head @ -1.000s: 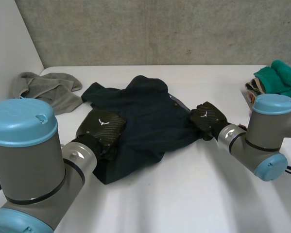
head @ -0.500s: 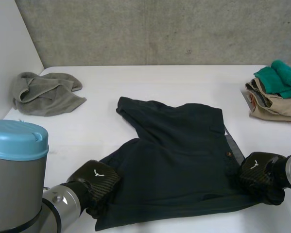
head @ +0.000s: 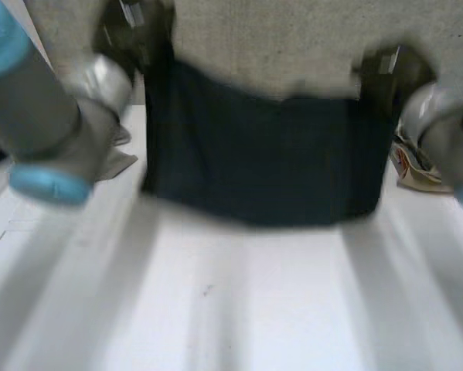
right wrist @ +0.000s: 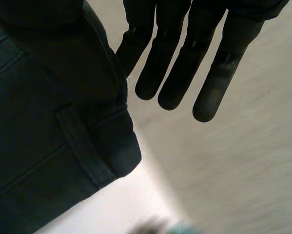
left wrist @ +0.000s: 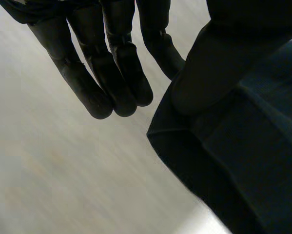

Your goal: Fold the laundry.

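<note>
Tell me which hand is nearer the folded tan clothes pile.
Right. The right hand holds one top corner of the hanging dark navy garment, close by the folded tan clothes pile; the left hand holds the opposite corner, across the garment.

The thick grey cylindrical left arm (head: 38,116), at the upper left of the head view, ends in a rounded light-blue cap (head: 49,185). The grey right arm (head: 438,127) is at the right edge. The matte black left hand (left wrist: 111,73) and matching right hand (right wrist: 163,58) have long, segmented fingers with rounded tips.
</note>
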